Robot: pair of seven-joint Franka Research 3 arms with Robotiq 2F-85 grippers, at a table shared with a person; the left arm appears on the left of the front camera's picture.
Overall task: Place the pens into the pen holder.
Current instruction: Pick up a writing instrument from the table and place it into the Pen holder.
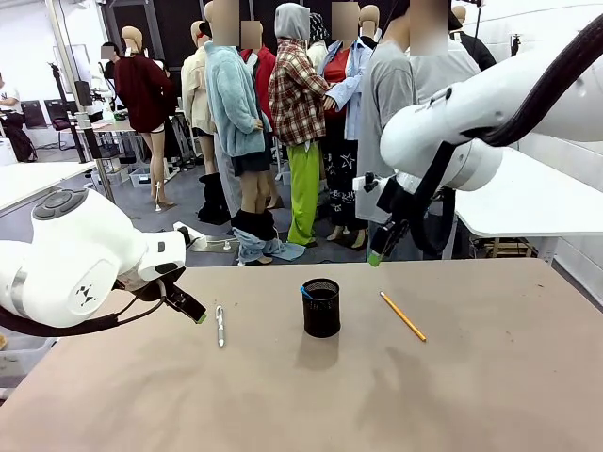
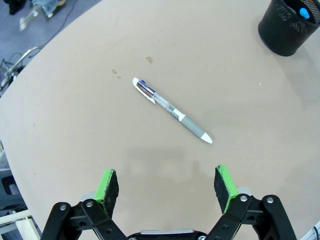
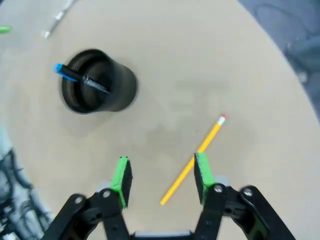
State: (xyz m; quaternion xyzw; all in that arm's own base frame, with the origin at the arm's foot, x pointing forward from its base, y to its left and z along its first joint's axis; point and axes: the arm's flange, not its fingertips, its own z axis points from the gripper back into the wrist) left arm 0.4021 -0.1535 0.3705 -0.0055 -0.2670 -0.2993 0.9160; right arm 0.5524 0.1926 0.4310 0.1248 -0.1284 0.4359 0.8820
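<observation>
Tan worktop [image 1: 471, 395] in a busy room, white tables [image 1: 528, 202] beyond. The left gripper [image 2: 165, 172] hangs wide open and empty, the silver-white pen [image 2: 171, 110] lying flat just ahead. The right gripper [image 3: 161, 160], jaws apart and empty, hovers over the orange-yellow pencil [image 3: 209, 137]. The black mesh pen holder [image 1: 321, 311] stands between pen and pencil, the blue-and-black pen [image 3: 80, 79] inside.

Tan desk [image 1: 490, 386] carries a silver-white pen [image 2: 171, 109] just ahead of the left pincer [image 2: 165, 176], a black mesh pen holder [image 1: 321, 311] farther off, and a yellow pencil [image 3: 212, 135] under the right pincer [image 3: 161, 164].

I work in a robotics lab: my white arm [image 1: 75, 268] over a tan table [image 1: 471, 395], white workbenches [image 1: 537, 202] and black office chairs [image 1: 36, 113] around.
</observation>
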